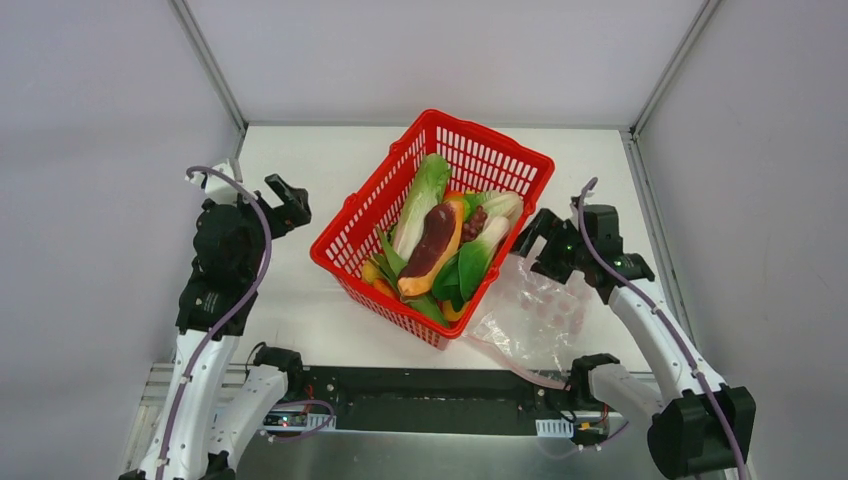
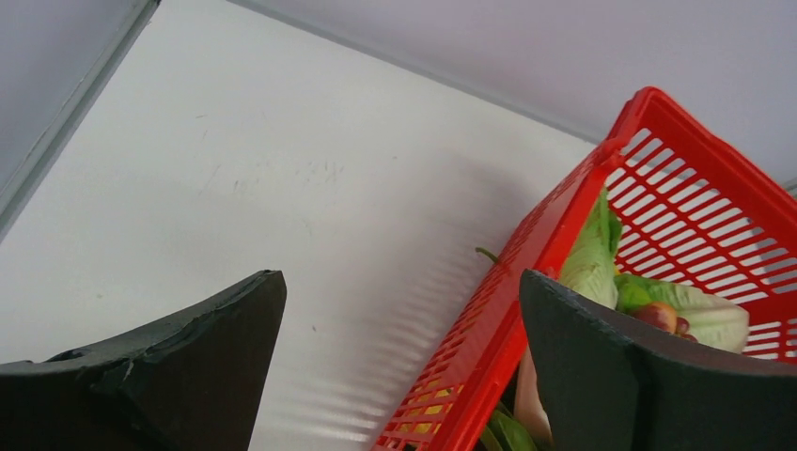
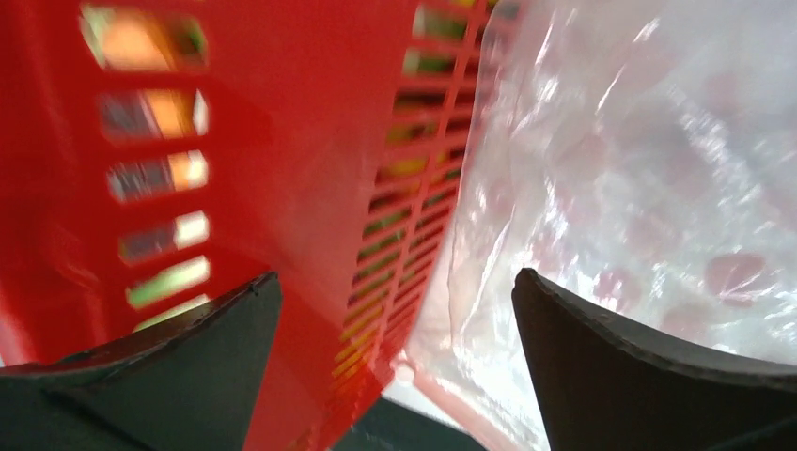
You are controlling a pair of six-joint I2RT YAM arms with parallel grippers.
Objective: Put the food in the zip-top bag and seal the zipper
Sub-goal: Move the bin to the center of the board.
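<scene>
The white surface fills the cell between grey walls; the two arms rise from its near edge, one on each side of the things.

The red mesh basket sits at the middle, turned at an angle, and all the food lies in it; the zip-top bag lies crumpled on the surface just beside the basket's near right side, its clear dotted film against the basket wall in the right wrist view; nothing is in the bag.

In the basket, the orange sweet potato with dark brown skin lies lengthwise on top at the centre; a bok choy lies along its left side, touching it, and a second one lies to its right; green leaves spread under the sweet potato's near end; a yellow-orange piece shows at the near left wall, too hidden to name.

The left pincer hangs over bare surface just left of the basket, its jaws spread fully wide with nothing between them; its wrist view shows the basket's rim by its right finger.

The right pincer hovers at the basket's right wall above the bag's far edge, jaws equally wide, gripping nothing.

The zipper, a thin pinkish strip, runs along the bag's near edge.
</scene>
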